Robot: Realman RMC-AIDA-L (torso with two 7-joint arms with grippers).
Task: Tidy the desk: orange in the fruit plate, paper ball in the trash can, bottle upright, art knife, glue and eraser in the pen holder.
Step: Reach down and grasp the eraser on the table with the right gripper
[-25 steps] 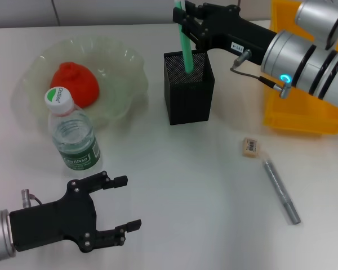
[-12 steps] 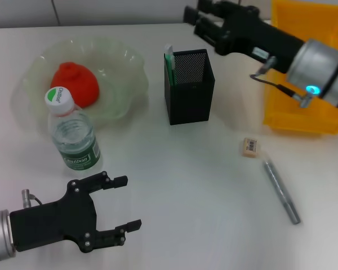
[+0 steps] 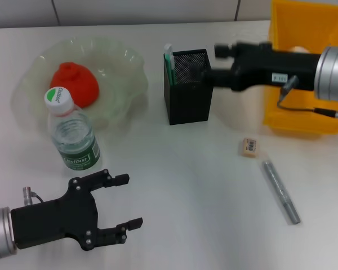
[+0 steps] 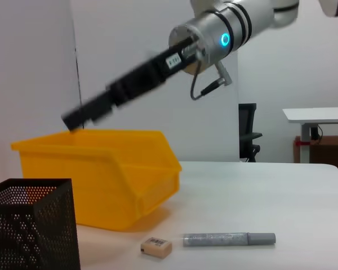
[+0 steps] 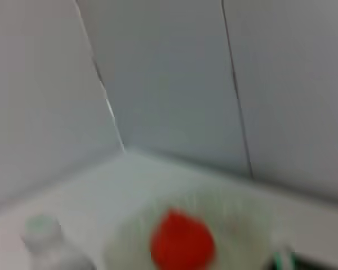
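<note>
R gripper empty, fingers spread, just beside pen holder w/ green glue inside; L gripper spread, idle.

Black mesh pen holder, yellow bin, red-orange fruit

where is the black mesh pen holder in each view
Head view: the pen holder stands upper middle, just beside the right gripper.
Left wrist view: only its corner shows, at the lower left edge.
Right wrist view: not clearly in it; a dark sliver at the bottom right corner cannot be identified.
Shared landmark: the yellow bin, next to the holder in the head and left wrist views.
</note>
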